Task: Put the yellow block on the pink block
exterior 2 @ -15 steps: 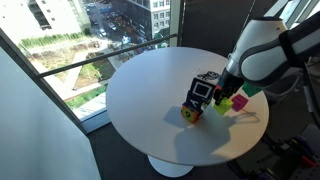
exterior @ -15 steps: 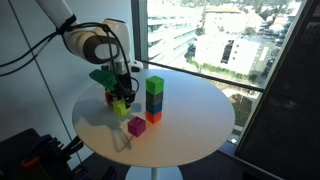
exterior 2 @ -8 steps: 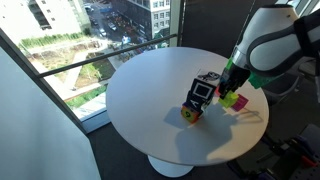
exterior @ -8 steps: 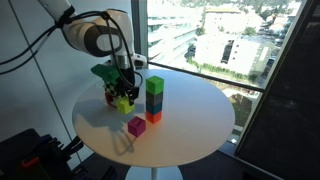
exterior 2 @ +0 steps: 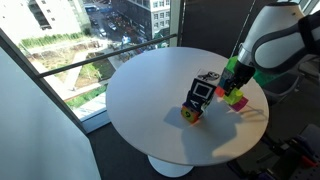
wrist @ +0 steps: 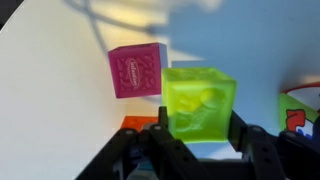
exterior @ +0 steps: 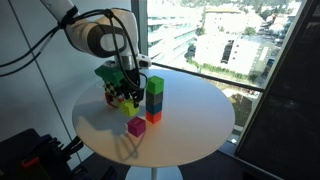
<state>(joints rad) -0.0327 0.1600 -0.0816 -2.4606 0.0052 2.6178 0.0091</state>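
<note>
My gripper (exterior: 127,92) is shut on the yellow block (exterior: 126,98) and holds it above the white round table (exterior: 190,125). The pink block (exterior: 136,126) lies on the table in front of it, apart from it. In the wrist view the yellow block (wrist: 198,103) sits between my two black fingers (wrist: 242,135), with the pink block (wrist: 137,71) on the table below and to its left. In an exterior view the yellow block (exterior 2: 229,89) hangs just above the pink block (exterior 2: 239,101).
A tall stack of cubes (exterior: 155,98) with a green top and an orange-red bottom cube (exterior: 153,118) stands close beside the gripper; it also shows in an exterior view (exterior 2: 199,97). Glass windows lie behind the table. The table edge (exterior 2: 130,140) is near.
My gripper has risen with the yellow block in it and shifted slightly toward the stack. The pink block and the stack have not moved.
</note>
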